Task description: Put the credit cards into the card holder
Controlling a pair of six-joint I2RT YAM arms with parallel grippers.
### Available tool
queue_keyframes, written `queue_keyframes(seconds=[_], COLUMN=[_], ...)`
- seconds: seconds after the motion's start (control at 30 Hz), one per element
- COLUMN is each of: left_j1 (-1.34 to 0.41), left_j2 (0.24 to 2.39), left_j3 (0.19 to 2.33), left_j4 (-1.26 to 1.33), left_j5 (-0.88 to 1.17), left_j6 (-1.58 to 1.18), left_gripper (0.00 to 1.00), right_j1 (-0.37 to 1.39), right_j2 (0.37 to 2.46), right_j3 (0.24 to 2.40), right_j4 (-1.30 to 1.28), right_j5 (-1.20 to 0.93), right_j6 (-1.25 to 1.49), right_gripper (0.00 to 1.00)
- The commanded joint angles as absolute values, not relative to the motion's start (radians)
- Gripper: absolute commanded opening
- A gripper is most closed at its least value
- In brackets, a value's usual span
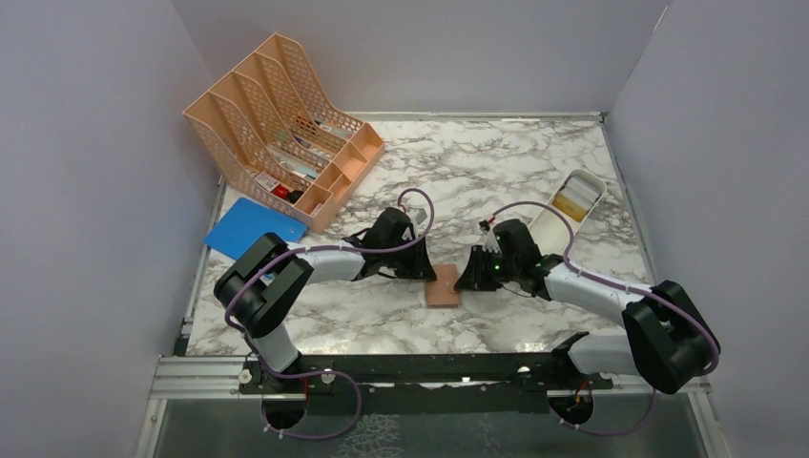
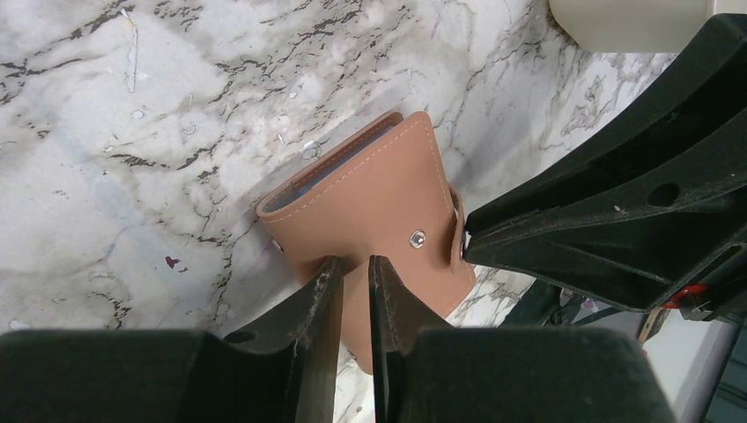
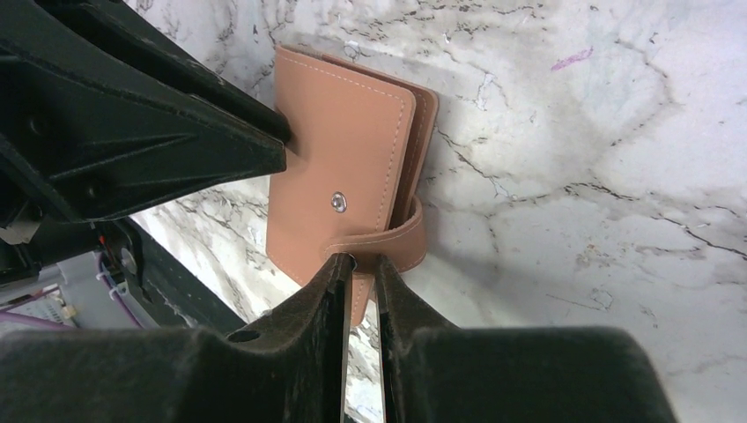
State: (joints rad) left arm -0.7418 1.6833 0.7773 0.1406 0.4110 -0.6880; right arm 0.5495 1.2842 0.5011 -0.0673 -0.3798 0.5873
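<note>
The left fingers (image 2: pixel 321 300) pinch one edge of the wallet (image 2: pixel 370 189); the right fingers (image 3: pixel 330 291) clamp its snap tab (image 3: pixel 401 238). Light, floppy leather: it likely needs pinning while the tab lifts.

Both arms reach forward from the near edge of the desk and bend inward, so their tips meet head-on at its middle. The left arm (image 1: pixel 320 260) lies low, its elbow out to the left and its wrist angled down. The right arm (image 1: pixel 587 286) mirrors it from the other side. The left claw (image 2: pixel 352 264) has its fingers (image 2: pixel 319 304) drawn almost together, nipping one edge of the wallet (image 1: pixel 442 289). The right claw (image 3: pixel 359 262) is equally narrow, pinching the opposite edge at the strap.
</note>
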Motion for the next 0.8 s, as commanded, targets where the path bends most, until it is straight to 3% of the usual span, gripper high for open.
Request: queue_keyframes(seconds=[0.0, 0.77], left_j1=[-0.761, -0.793], left_j2=[1.694, 1.683], left_j3=[0.752, 0.752], left_j4=[0.123, 0.151], left_j5=[0.446, 0.467], left_j6=[-0.689, -0.716], left_gripper=[0.20, 0.21], right_j1=[0.554, 0.562], right_j2=[1.293, 1.356], right_j3=[0.498, 0.509], right_j4=[-0.017, 0.046], right_j5=[-0.404, -0.379], right_j6=[0.603, 0.622], right_gripper=[0.20, 0.19])
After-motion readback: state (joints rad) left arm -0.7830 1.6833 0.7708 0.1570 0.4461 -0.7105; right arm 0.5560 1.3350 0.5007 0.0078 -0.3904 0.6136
